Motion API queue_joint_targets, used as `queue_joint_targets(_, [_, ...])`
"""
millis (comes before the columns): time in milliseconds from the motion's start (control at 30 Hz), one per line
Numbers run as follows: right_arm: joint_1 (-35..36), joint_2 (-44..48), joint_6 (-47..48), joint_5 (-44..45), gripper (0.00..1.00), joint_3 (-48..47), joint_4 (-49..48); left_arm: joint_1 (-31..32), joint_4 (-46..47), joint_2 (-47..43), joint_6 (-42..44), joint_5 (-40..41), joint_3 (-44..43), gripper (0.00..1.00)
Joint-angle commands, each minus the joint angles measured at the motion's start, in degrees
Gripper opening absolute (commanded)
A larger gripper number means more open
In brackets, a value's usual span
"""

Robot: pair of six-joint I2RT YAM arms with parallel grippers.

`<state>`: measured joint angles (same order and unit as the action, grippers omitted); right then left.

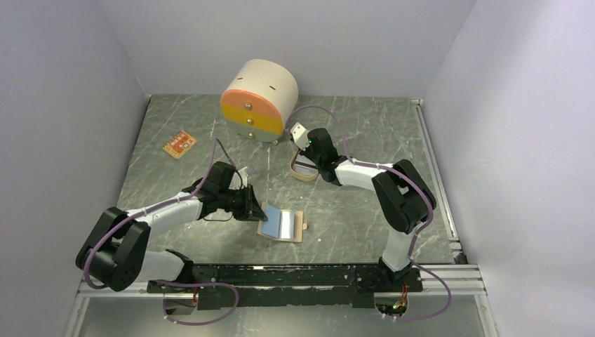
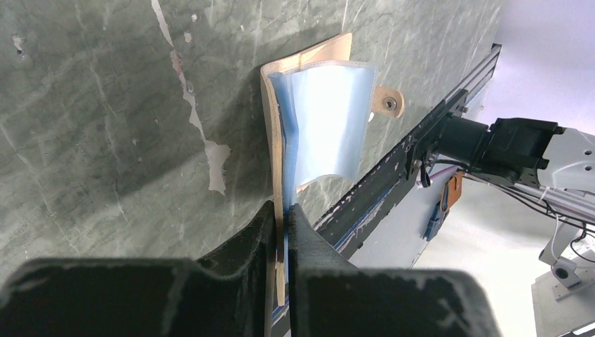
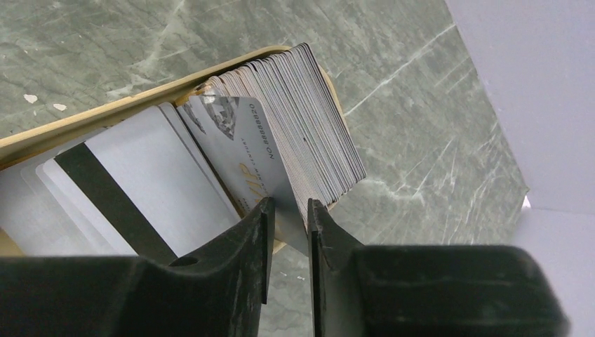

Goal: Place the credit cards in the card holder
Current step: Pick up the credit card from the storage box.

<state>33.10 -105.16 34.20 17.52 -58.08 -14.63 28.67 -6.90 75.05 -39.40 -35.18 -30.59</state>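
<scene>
Near the middle of the surface [image 1: 365, 210], just ahead of the arm bases, the card holder [image 1: 284, 225] lies open, pale blue lining up and snap tab [image 2: 387, 103] toward the right. The left claw [image 2: 282, 210] is clamped on the tan edge of one flap, lifting that edge off the surface; the blue pocket panel bows outward.

Farther back and to the right, a beige oval tray [image 3: 105, 116] holds the credit cards [image 3: 309, 119], most packed on edge in a tight stack, a few lying flat. The right claw [image 3: 288, 210] straddles the corner of one grey-silver card [image 3: 245, 147] at the front of that stack. Its jaws stand close on either side; whether they already pinch it cannot be told.

Beyond the tray stands a round drawer box [image 1: 259, 98]; a small orange item [image 1: 179, 144] lies far left.

Probable faults: a corner hold is shallow, so the card may pivot or slip when lifted; neighbouring cards, pressed together, may be dragged out too; the bowed pocket may catch the card's leading edge, or the thin flap may slide from the left claw under insertion force.
</scene>
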Motion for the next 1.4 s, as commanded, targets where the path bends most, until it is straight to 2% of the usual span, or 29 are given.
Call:
queue_joint_targets(0, [-0.58,2.51,0.52,1.34,0.23,-1.88,-0.14,0.37,1.05,0.82,0.16,-0.99,-0.34,0.12])
queue_joint_targets(100, [-0.63,2.04,0.95,1.29,0.20,-1.97,0.26,0.37,1.01,0.74,0.29,-0.78,-0.44,0.12])
queue_joint_targets(333, [-0.61,3.24,1.13,-1.93,0.02,-1.96,2.62,0.40,1.40,2.19,0.10,-1.24,0.18,0.16])
queue_joint_targets(667, [-0.59,6.65,-0.62,-4.86,0.00,-3.46,7.52,0.40,-0.01,2.16,0.42,-1.82,-1.47,0.17])
queue_joint_targets(767, [-0.59,7.34,-1.46,-5.75,0.00,-5.27,11.54,0.42,0.41,2.20,0.13,-1.38,-1.21,0.17])
queue_joint_targets(933, [-0.52,13.47,-5.49,-9.98,0.00,-3.25,14.84,0.43,0.60,3.08,-0.49,1.57,-0.93,0.14])
queue_joint_targets(1133, [-0.56,20.59,-17.93,-11.95,0.00,-3.19,20.51,0.48,7.59,2.68,-4.79,1.43,1.46,0.12])
queue_joint_targets(1267, [-0.52,24.45,-33.98,-13.51,0.00,-3.90,23.41,0.49,8.84,3.88,-5.57,4.21,1.60,0.09])
queue_joint_targets(1367, [-0.42,29.52,-47.26,-16.95,0.00,-1.57,24.63,0.40,13.28,4.13,-8.76,4.52,3.20,0.09])
